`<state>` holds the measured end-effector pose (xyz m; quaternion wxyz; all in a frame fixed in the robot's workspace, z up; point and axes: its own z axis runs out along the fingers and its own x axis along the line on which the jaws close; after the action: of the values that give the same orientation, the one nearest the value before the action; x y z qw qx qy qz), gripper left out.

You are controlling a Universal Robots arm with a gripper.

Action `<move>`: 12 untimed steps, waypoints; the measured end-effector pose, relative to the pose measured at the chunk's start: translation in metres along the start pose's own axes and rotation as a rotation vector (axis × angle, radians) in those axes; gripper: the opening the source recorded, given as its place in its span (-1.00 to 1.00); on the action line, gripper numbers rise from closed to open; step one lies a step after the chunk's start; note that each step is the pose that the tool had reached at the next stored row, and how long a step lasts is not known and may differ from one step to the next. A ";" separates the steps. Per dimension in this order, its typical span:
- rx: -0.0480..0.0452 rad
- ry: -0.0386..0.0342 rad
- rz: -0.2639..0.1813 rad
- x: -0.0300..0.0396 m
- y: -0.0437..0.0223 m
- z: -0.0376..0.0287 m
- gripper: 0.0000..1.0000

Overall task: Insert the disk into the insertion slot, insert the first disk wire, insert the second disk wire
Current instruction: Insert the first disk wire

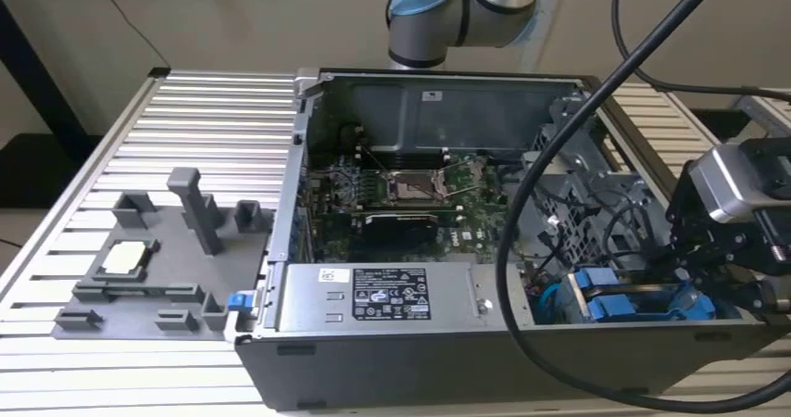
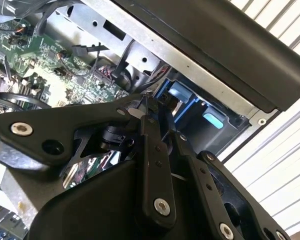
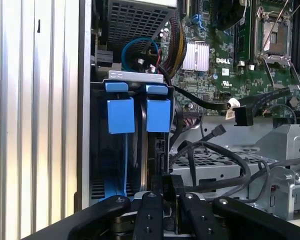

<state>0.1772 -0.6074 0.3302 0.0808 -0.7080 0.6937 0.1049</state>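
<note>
The disk (image 3: 121,115) stands on edge in its slot at the case's corner. Its two bright blue carrier tabs (image 1: 606,301) face up, and the blue also shows in the second wrist view (image 2: 190,97). My gripper (image 3: 169,192) hangs just off the disk's rear edge, at the exterior view's right (image 1: 692,264). Its fingers (image 3: 149,210) are shut on a small black connector with a black wire (image 3: 191,165) running from it. The closed tips (image 2: 152,117) point toward the blue carrier. Two more black connectors (image 3: 242,116) (image 3: 219,130) dangle loose over the metal drive cage.
The open case (image 1: 433,352) lies on a ribbed aluminium table (image 1: 185,130). The motherboard (image 1: 408,190) and a silver labelled power-supply box (image 1: 377,296) sit inside. A grey fixture plate (image 1: 148,269) stands at the exterior view's left. Thick black cables (image 1: 532,250) arc over the case.
</note>
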 end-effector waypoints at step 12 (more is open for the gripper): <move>0.0000 -0.0011 0.000 -0.0054 0.0006 -0.0201 -0.47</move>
<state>0.1773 -0.6074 0.3510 0.0812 -0.7079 0.6937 0.1053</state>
